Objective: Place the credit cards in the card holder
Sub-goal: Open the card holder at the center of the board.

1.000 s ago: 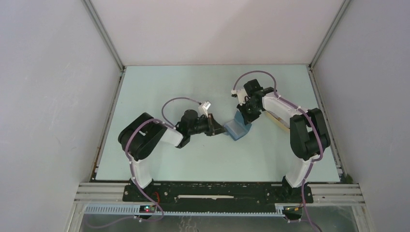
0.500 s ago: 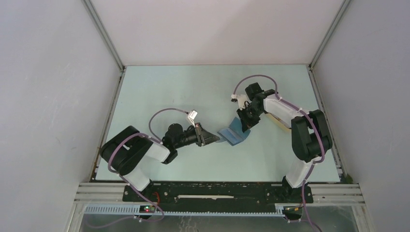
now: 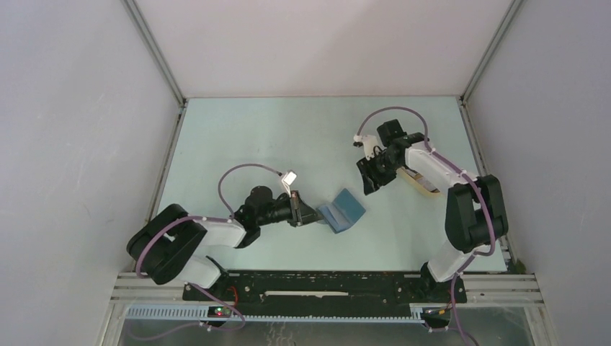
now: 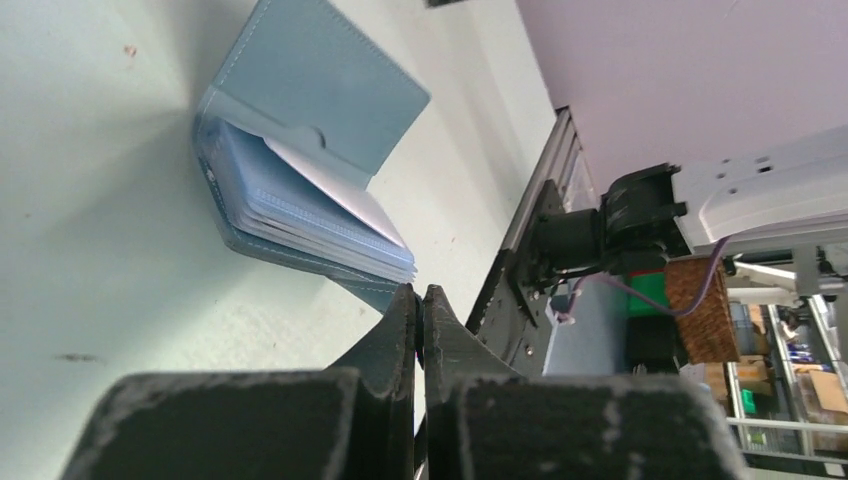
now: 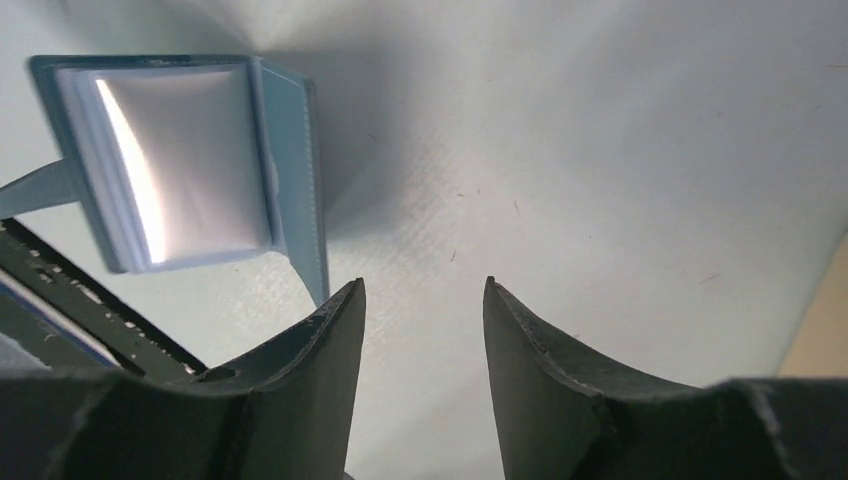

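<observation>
My left fingers (image 4: 390, 335) are pressed together, tips touching the open card holder (image 3: 343, 210) from its 9 o'clock. My right fingers (image 5: 310, 380) stand apart, empty, at its 1 o'clock.

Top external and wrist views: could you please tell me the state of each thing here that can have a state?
Small flat blue folding card holder: held up above the pale green table by the left gripper, half open, one cover raised.
Thin white card: tucked in a slot under the raised cover.
Left gripper: shut, tips at the holder's edge, pinching it.
Right gripper: open, empty, apart from the holder.
</observation>
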{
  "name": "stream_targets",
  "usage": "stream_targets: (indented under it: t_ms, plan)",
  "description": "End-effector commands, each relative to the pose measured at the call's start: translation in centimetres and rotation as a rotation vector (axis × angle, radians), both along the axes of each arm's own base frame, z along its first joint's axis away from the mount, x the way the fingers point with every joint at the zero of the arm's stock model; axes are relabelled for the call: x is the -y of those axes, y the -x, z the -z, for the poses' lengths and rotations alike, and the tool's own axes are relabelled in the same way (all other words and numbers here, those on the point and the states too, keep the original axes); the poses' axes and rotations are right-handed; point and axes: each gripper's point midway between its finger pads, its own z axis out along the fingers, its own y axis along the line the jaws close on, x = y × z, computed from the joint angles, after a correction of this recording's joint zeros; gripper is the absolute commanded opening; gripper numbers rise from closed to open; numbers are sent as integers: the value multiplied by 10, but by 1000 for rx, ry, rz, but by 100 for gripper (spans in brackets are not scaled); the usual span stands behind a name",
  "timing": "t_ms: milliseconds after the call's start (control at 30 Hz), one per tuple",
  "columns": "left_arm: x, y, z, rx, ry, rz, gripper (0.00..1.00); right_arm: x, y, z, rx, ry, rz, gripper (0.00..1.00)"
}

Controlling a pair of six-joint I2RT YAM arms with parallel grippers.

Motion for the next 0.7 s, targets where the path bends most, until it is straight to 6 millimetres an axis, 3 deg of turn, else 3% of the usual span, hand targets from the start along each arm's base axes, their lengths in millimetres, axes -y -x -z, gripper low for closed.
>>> stream_targets:
  t_ms: [0, 167, 300, 400, 533, 667]
  plan:
    - [2, 2, -2, 50, -77, 39, 0, -16, 6, -37, 96, -140, -74, 56]
    - [13, -5, -29, 106, -52, 63, 0, -56, 36, -73, 103, -352, -207, 56]
    - [20, -18, -63, 190, -62, 64, 0, -62, 40, -75, 95, -366, -215, 54]
    - [22, -29, -72, 225, -106, 56, 0, -60, 37, -70, 85, -350, -197, 53]
    - [28, -38, -53, 189, -173, 75, 0, -61, 37, -61, 32, -358, -175, 51]
    - [24, -32, -27, 125, -207, 81, 0, -67, 43, -47, -59, -381, -164, 49]
